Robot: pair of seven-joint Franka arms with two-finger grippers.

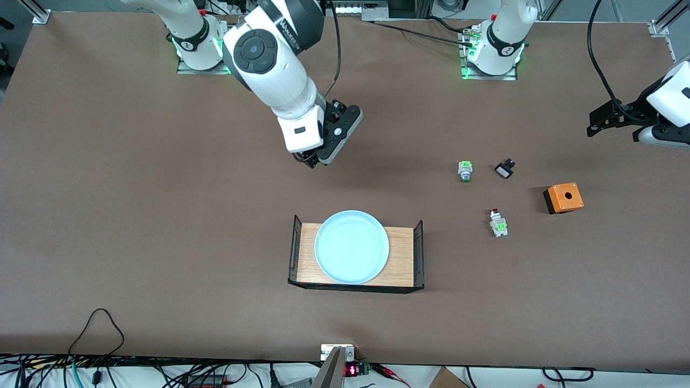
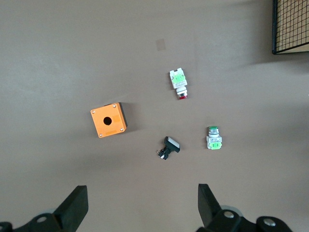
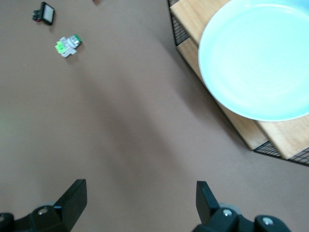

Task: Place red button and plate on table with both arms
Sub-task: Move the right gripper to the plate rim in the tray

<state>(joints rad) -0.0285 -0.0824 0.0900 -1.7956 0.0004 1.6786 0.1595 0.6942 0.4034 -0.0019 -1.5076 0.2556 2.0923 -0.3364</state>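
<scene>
Both black grippers hung with jaws spread, holding nothing.
The round pale blue plate point(image 1: 351, 246) sat lower centre on the light-wood tray point(image 1: 401, 256); the small red-capped button point(image 1: 498, 222) lay centre-right on the brown table point(image 1: 135, 215), right gripper point(image 1: 312, 160) above centre, left gripper point(image 1: 614, 126) upper right.

We see a matte brown table point(image 1: 135, 215). The plate point(image 1: 352, 247) is pale blue, on a light-wood tray point(image 1: 401, 258) with black wire-mesh ends. The red button point(image 1: 498, 222) has a red cap, white-grey body and bright green block. A similar switch point(image 1: 465, 170) has a green cap. The box point(image 1: 563, 198) is orange with black sides.
</scene>
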